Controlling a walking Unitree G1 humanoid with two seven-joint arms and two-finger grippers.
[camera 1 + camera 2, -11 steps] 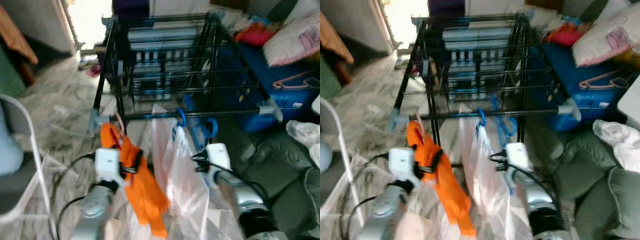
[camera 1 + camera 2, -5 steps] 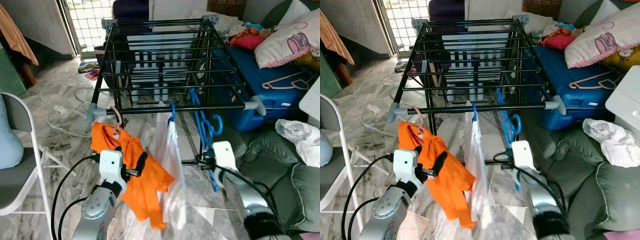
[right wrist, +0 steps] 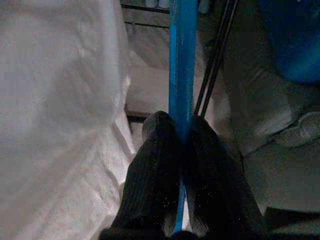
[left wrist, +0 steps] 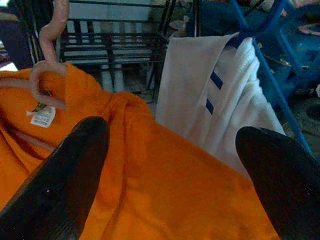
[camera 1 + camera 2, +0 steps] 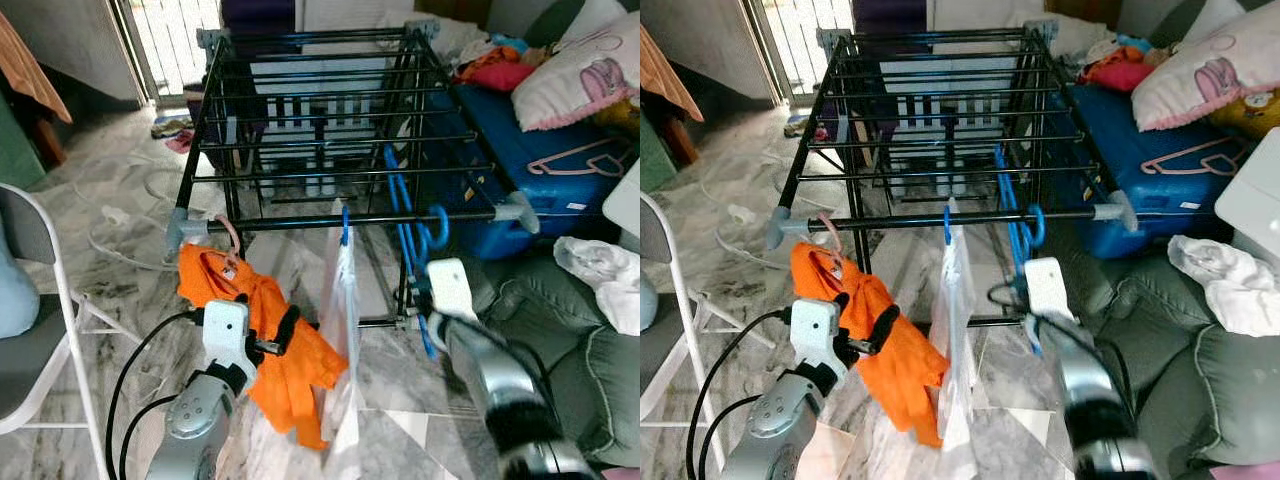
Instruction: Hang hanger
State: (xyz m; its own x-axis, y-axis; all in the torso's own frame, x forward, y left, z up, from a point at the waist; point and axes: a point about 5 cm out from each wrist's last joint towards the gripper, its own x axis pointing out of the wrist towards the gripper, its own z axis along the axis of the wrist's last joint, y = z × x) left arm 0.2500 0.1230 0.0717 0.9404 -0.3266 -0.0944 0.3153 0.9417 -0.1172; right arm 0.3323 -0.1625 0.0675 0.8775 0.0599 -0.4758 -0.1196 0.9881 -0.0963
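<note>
The right gripper (image 3: 182, 137) has its jaws pinched on the bright blue plastic hanger (image 3: 182, 60), whose long axis runs up and ahead of them to the black metal drying rack (image 5: 330, 150). The left gripper (image 4: 170, 165), jaws wide, faces the orange shirt (image 4: 150, 185).

Fingertips of the right gripper (image 3: 182, 137) hidden behind its white wrist housing from the head views. Long blue plastic hanger (image 3: 182, 60) cut off by the frame's upper edge. Print on the small white label (image 4: 42, 116) of the orange garment (image 4: 150, 185) too small to read. White folding chair (image 5: 50, 330) cropped at the left edge.
</note>
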